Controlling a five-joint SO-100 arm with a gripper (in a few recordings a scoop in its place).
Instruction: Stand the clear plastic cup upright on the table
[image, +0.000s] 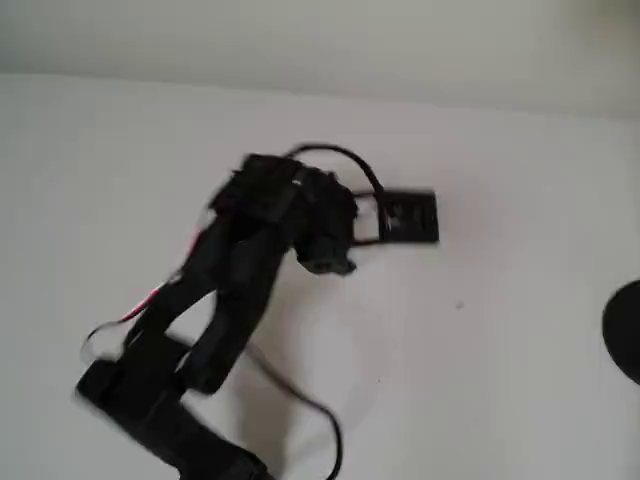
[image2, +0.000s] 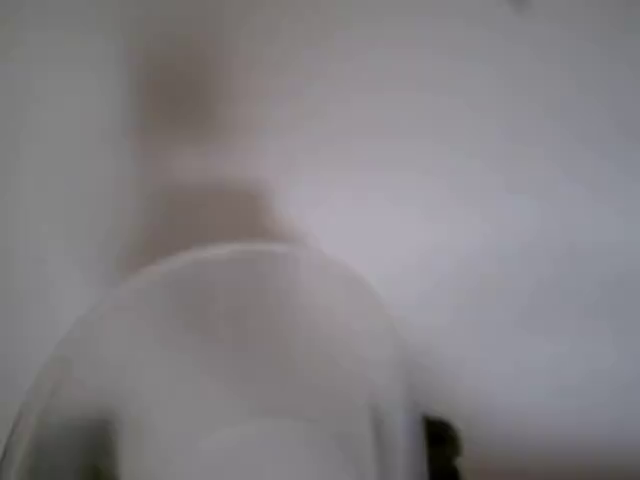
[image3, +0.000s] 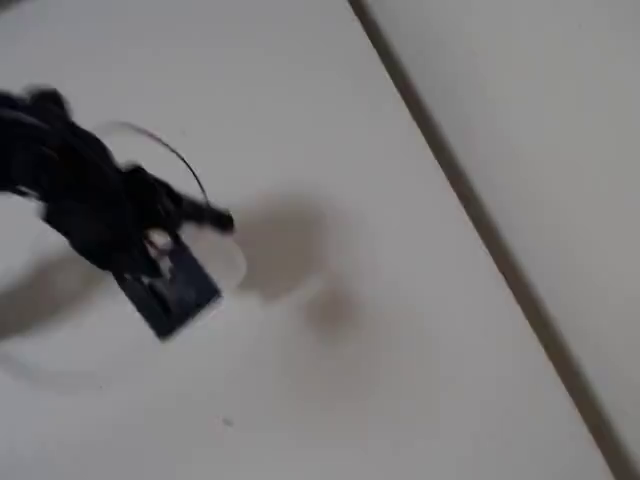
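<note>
Reaching arm (image: 240, 270) bent over table (image: 500, 330) | fingers (image3: 190, 255) clamped on clear plastic cup (image2: 240, 370)

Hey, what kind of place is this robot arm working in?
Probably an indoor tabletop test setup, not a kitchen or workshop. A plain white matte table meets a bare pale wall; on it a black robot arm's gripper sits by a clear plastic cup.
</note>
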